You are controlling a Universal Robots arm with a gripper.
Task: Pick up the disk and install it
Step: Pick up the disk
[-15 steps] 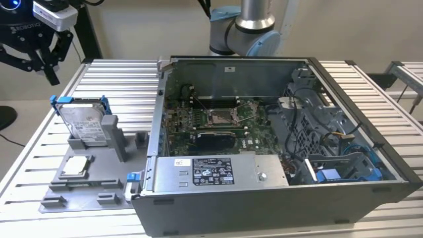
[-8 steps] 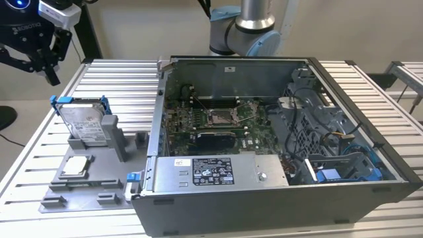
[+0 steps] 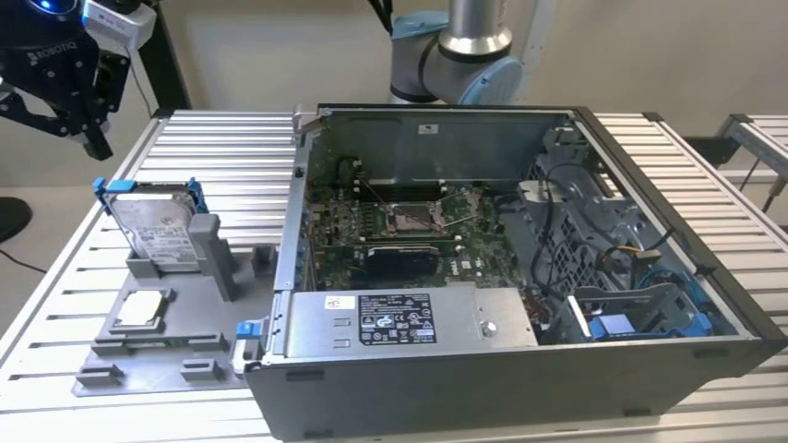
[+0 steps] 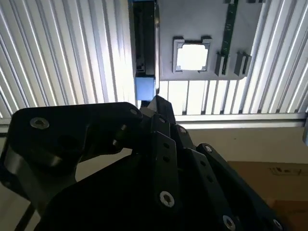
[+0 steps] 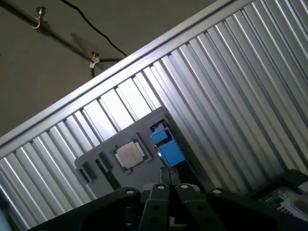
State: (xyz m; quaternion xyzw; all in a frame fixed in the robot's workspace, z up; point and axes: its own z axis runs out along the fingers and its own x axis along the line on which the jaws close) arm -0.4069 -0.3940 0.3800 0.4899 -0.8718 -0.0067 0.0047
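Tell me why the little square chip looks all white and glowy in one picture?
In the second wrist view, light bounces off the chip and washes it out to plain white, and the table slats glare in bright streaks; in the first wrist view the chip is duller, its grey face showing; in the exterior view it looks bright white too.

The desk [image 3: 209, 138] is ribbed metal with a dull satin sheen. The disk [image 3: 158, 221] has a silver-grey metal face, a white paper label and a blue plastic frame. Its holder [image 3: 161, 346] is matt grey plastic. The chip [image 3: 140, 308] gleams metallic. The case [image 3: 431, 138] is grey sheet metal. The gripper [image 4: 156, 107] is matt black.
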